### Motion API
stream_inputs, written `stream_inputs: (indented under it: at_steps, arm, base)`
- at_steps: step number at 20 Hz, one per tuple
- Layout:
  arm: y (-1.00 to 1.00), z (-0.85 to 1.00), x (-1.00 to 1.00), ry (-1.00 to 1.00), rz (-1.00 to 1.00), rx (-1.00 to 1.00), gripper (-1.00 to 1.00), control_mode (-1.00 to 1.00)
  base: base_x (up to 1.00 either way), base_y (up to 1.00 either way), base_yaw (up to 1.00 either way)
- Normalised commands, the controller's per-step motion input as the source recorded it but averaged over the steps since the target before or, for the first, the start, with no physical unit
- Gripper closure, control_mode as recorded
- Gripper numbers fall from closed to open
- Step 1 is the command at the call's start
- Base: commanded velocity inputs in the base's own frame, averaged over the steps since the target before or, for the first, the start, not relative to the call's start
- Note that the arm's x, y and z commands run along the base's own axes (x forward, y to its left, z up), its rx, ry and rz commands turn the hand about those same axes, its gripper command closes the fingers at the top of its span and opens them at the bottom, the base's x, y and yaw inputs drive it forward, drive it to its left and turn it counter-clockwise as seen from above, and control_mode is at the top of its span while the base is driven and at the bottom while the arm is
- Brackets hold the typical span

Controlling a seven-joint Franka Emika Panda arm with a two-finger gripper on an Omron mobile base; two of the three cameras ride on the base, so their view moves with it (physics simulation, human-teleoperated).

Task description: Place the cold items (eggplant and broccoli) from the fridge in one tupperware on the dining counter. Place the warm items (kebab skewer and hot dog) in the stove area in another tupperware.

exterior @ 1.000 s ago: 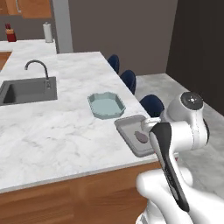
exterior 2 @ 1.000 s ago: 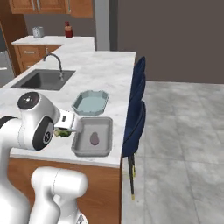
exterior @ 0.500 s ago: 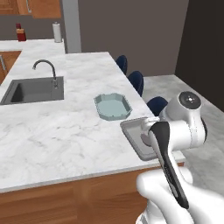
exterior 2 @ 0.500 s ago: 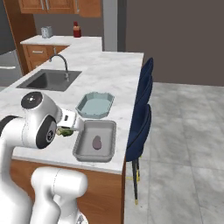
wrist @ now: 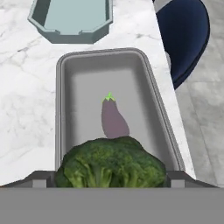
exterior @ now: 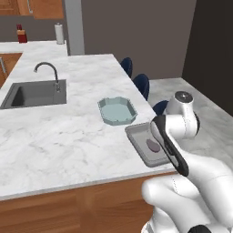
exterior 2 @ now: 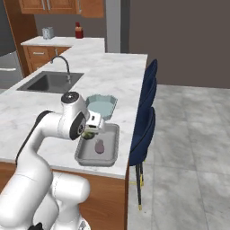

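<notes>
**Broccoli poised over the grey tray, near its lower edge**

The dark green broccoli head (wrist: 111, 162) sits between the spread fingers (wrist: 111, 177) at the hand view's bottom, above the near end of the grey rectangular tupperware tray (wrist: 64, 118), where the small purple eggplant (wrist: 114, 119) already lies mid-frame. Released here, it could catch the near rim and roll onto the white marble tabletop (wrist: 26, 105). The pale teal octagonal tupperware (wrist: 70, 17) waits at upper left.

Marble bench (exterior: 59, 132) with sink and stools — kitchen backdrop.
A dark sink (exterior: 34, 93) with a curved faucet (exterior: 48, 73) is set into the bench; navy stools (exterior 2: 146, 121) line its right edge — a paper towel roll (exterior: 59, 32) and a red bottle (exterior: 20, 34) stand on the back counter, wood cabinets (exterior 2: 58, 5) above.
</notes>
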Motion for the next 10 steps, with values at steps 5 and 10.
stream_inputs:
  at_steps: [5,10]
  arm:
    - [-0.04,-0.92,0.75,0.05,0.14,0.00,1.00,-1.00]
    - [-0.02,-0.40,0.90,-0.01,0.10,0.00,1.00,-1.00]
  base:
    - [0.00,0.00,0.00]
    - [0.00,0.00,0.00]
